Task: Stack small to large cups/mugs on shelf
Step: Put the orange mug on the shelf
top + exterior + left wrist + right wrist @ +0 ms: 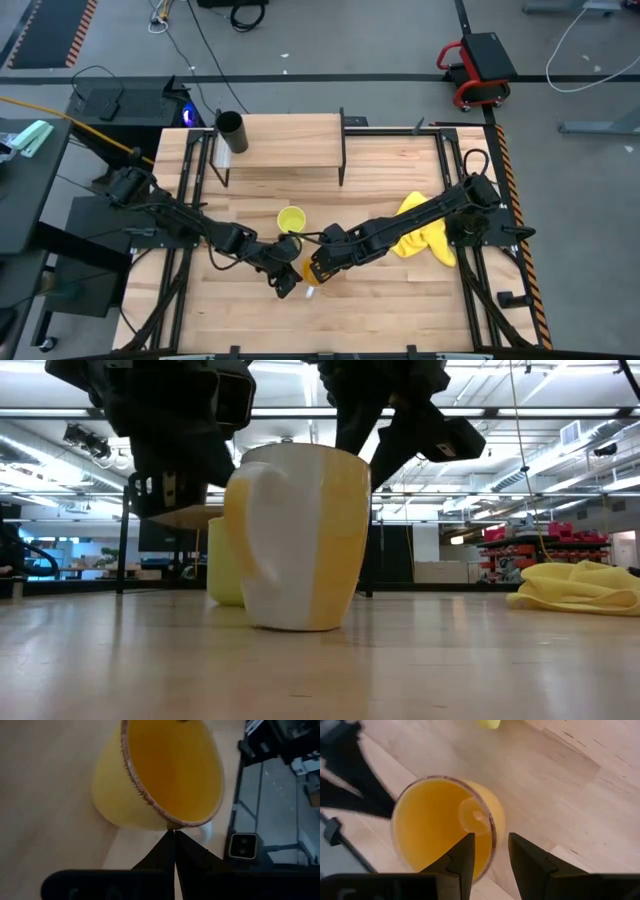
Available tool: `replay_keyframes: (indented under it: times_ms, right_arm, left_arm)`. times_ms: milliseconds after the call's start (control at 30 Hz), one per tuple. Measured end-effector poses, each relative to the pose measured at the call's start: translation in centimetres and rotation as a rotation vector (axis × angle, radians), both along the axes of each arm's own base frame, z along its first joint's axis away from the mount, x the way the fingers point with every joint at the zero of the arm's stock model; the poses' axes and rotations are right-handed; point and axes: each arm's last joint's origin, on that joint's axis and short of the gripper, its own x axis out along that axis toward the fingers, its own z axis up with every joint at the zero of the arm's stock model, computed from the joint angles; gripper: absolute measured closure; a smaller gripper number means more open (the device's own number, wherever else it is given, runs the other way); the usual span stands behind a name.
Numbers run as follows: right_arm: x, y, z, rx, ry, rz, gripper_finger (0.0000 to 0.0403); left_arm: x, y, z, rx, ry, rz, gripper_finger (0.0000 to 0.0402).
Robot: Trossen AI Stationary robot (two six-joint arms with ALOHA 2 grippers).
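From above, we saw both grippers meet at the orange cup [309,268] on the tabletop [400,310], well short of the shelf [285,140]. Left gripper [174,836] had pinched shut at its rim; right gripper [491,851] straddled the wall, jaws apart, ready to lift.

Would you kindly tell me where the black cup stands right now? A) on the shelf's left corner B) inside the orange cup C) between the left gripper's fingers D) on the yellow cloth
A: the high view shows the black cup standing on the shelf's left corner.
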Motion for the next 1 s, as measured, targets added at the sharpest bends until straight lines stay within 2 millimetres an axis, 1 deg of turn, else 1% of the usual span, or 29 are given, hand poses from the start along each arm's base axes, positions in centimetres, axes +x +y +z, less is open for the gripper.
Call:
replay_keyframes:
  times_ms: [200, 500, 667, 867, 1000]
  right_arm:
    - [0.4, 0.3, -1.4, 0.012, 0.032, 0.010, 0.0277]
    - [0.4, 0.2, -1.3, 0.005, 0.029, 0.005, 0.0281]
    - [0.4, 0.2, -1.3, 0.006, 0.028, -0.002, 0.0307]
    - [0.4, 0.2, -1.3, 0.001, 0.029, -0.002, 0.0345]
    - [0.4, 0.2, -1.3, 0.000, 0.031, 0.006, 0.0357]
  left_arm:
    - [0.1, 0.1, 0.1, -0.004, -0.011, 0.003, 0.0376]
    - [0.1, 0.0, 0.1, -0.006, -0.014, 0.003, 0.0385]
    - [0.1, 0.0, 0.1, -0.006, -0.014, 0.003, 0.0388]
    - [0.1, 0.0, 0.1, -0.009, -0.017, 0.000, 0.0380]
    - [0.1, 0.0, 0.1, -0.008, -0.016, 0.002, 0.0378]
